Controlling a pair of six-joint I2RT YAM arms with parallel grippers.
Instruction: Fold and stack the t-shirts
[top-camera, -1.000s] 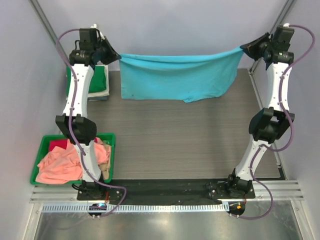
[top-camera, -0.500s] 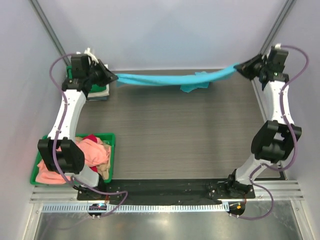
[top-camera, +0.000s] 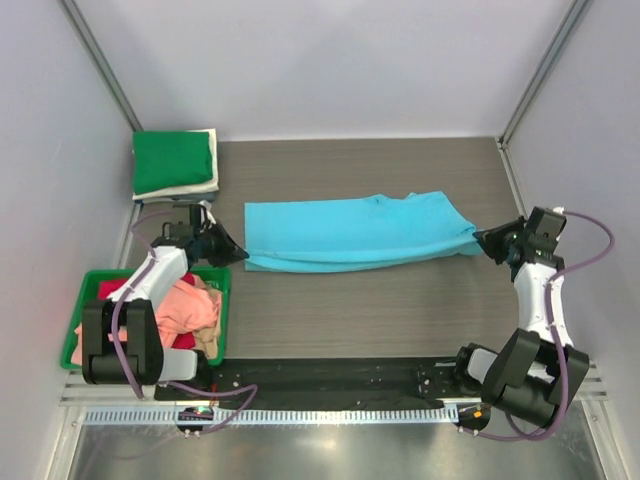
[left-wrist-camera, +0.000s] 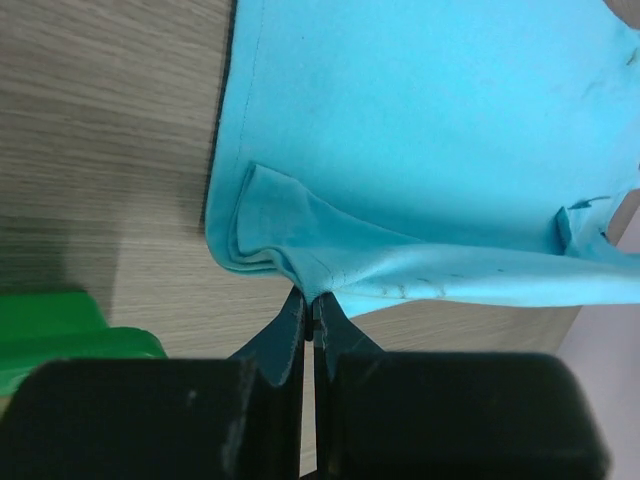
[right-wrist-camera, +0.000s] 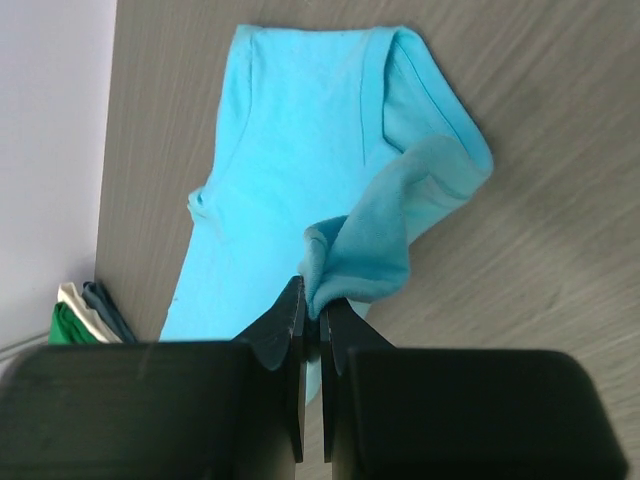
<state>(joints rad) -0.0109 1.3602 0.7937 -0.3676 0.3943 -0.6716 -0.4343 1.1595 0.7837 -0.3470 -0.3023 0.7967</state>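
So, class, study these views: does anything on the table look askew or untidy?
The sky-blue t-shirt lies folded lengthwise, but its end at the right hand is bunched and curled over, not flat.

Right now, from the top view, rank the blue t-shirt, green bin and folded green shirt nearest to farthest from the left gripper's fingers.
1. Sky-blue t-shirt: held in the fingers of the left gripper.
2. Green bin: just beside, near-left.
3. Folded green t-shirt: far-left corner.

The top camera looks down from above over the whole worktop (top-camera: 380, 310). Both wrist cameras, close in, share the sky-blue t-shirt (top-camera: 350, 232).
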